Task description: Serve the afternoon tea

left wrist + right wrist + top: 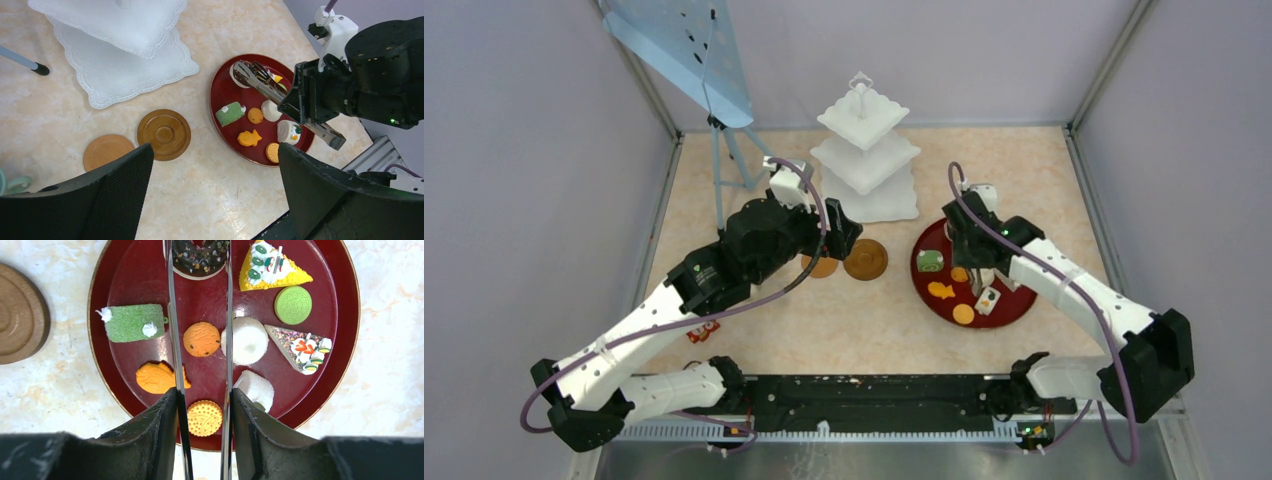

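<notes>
Black right tool [204,396], slim metal tongs [174,340]

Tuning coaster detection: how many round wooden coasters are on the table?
2. The darker coaster lies left of the red tray; the lighter coaster lies beside it, farther from the tray. The arms may hide more.

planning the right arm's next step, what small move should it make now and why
Probably squeeze the right gripper further, so the tongs pinch the chocolate donut. In the right wrist view the two blades straddle the donut at the far edge of the red tray, and they look no tighter than its width, so a firm hold is not yet certain.
</notes>
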`<state>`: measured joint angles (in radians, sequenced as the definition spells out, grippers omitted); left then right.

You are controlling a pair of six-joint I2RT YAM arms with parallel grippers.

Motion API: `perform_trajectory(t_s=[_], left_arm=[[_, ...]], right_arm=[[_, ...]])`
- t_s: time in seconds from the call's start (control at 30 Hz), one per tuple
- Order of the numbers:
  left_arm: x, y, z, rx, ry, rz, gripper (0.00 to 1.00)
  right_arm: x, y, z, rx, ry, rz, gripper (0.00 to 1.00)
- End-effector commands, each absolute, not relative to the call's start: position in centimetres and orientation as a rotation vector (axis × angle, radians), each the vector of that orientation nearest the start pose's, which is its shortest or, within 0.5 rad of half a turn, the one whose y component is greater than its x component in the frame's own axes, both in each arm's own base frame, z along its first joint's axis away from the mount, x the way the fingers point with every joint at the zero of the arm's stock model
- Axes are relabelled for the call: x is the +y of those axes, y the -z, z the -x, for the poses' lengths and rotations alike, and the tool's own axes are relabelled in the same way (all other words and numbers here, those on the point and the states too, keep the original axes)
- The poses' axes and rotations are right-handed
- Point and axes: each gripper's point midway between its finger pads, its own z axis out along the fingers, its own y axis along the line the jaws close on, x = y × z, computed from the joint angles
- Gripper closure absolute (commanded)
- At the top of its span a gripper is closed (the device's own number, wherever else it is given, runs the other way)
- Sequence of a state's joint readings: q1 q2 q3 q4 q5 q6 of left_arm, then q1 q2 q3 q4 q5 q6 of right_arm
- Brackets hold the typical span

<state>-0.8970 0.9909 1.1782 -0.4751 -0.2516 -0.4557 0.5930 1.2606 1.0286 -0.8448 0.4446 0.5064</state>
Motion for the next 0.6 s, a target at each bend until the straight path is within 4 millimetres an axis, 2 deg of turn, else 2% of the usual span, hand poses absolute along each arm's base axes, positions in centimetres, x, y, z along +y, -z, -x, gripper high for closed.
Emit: perform_trajectory(t_s=[0.0,0.27,0.4,0.57], left_arm=[[-24.2,-36.1,-22.6,1.829,0.754,-0.206,0.01],[-24.2,-36.5,-22.8,1.824,0.747,-0.198,0.01],[-23.8,-36.9,-23.0,1.814,0.731,-0.186,0.01],[-23.8,-37.2,-23.1,1.811,0.729,-0.183,0.01]], right_arm=[[10.7,-16.0,-26.0,2.426,0.063,-0.024,0.74],[12.4,-17.9,-26.9,2.310,-0.077,0.101,0.75],[14.5,-19.0,-28.9,2.227,-0.163,0.138,0.76],[16.9,-19.3,-32.2,2.120,-0.218,0.170,0.76]])
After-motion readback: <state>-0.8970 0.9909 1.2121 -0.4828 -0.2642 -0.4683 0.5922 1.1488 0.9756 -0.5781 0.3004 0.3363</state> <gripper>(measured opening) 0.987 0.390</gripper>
